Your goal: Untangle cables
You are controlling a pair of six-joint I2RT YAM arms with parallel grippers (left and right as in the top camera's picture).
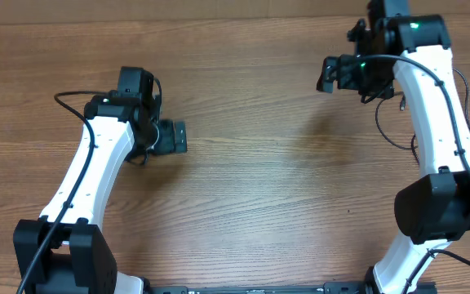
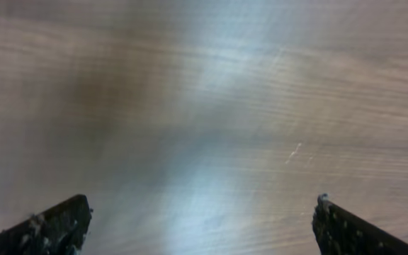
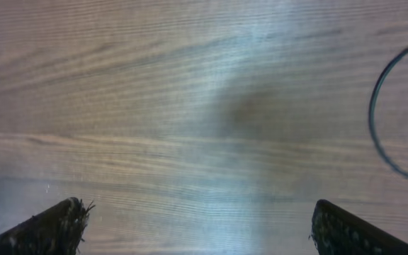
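A thin black cable (image 1: 382,129) curves in a loop on the wooden table just left of the right arm. In the right wrist view part of a thin dark loop of cable (image 3: 371,110) shows at the right edge. My right gripper (image 1: 326,73) (image 3: 198,227) hovers at the back right, jaws wide open over bare wood, apart from that loop. At the left of the table, my left gripper (image 1: 179,137) (image 2: 200,227) is also open, with nothing between its fingers. No cable shows in the left wrist view.
The wooden table (image 1: 259,188) fills the view. Thicker black arm cables run along both white arms, one arching out at the left (image 1: 68,95). The arm bases stand at the front corners.
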